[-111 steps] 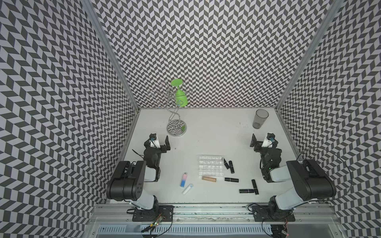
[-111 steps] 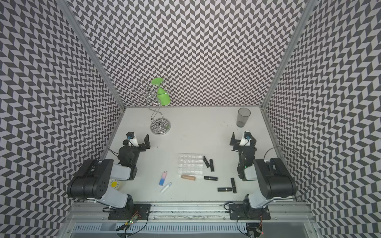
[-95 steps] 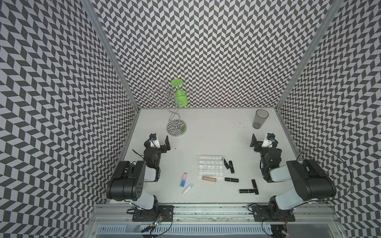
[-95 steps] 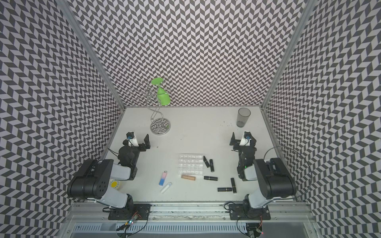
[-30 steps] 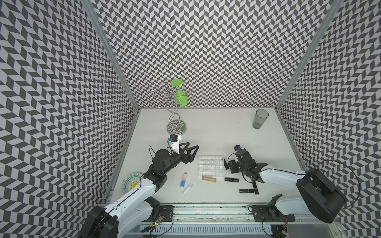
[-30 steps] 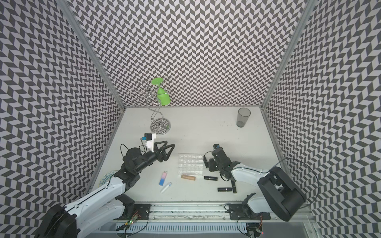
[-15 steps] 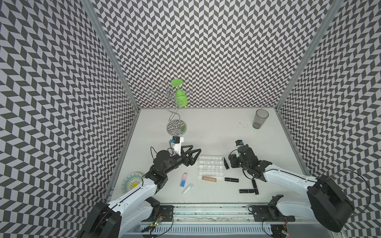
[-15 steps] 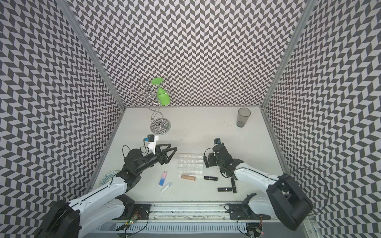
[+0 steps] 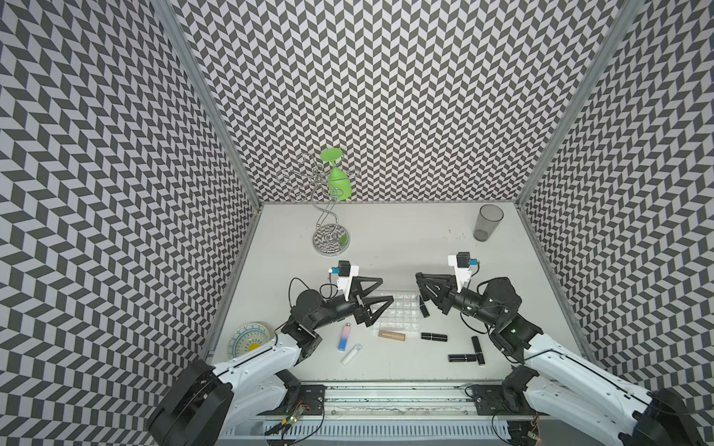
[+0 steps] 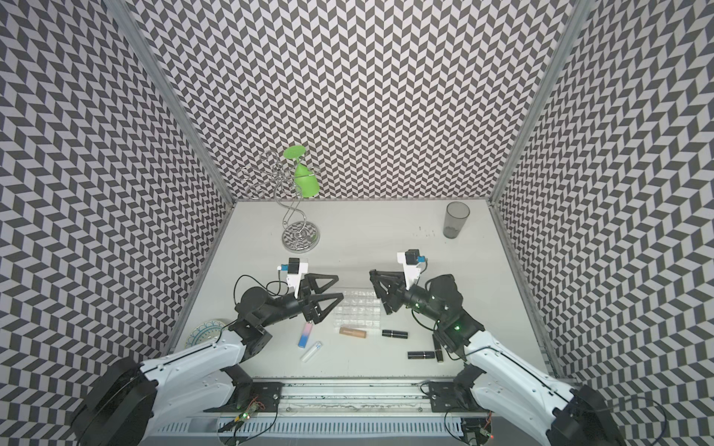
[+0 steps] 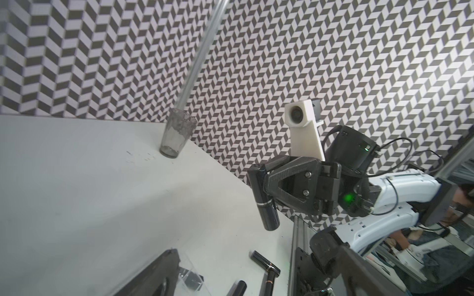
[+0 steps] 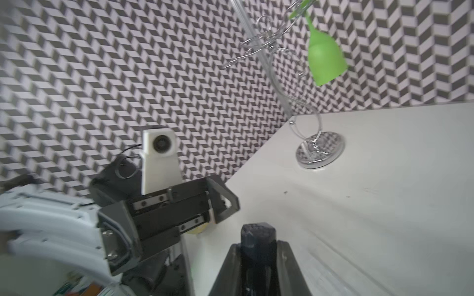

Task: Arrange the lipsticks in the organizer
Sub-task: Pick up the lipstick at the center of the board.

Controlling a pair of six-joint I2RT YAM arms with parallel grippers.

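- The right claw (image 11: 257,176) is clamped on the upper end of one glossy black lipstick (image 11: 264,205). The tube hangs nearly upright, slightly tilted, clear of the tabletop (image 9: 386,239) and just beside the right edge of the organizer (image 9: 402,316).
- The left claw (image 9: 386,289) is spread wide and empty, hovering at the organizer's left edge.
- The organizer is a clear tray of small square cells near the middle of the tabletop. No cell visibly holds a tube.
- In front of it lie a tan lipstick (image 9: 392,334), a pink-to-blue lipstick (image 9: 344,336) and a white lipstick (image 9: 351,354). Four more black lipsticks (image 9: 434,336) lie toward the right.
- The tubes look light and rigid with a slick shell, so one could swivel or slip in a pinch.
- A hold across the body near the silver band seems steadier than one at the tip.
- The lying tubes are round and will likely roll if nudged, so mid-length, across the width, looks the best place to take them.
- The clear tray looks light and may slide if a tube catches a cell wall.
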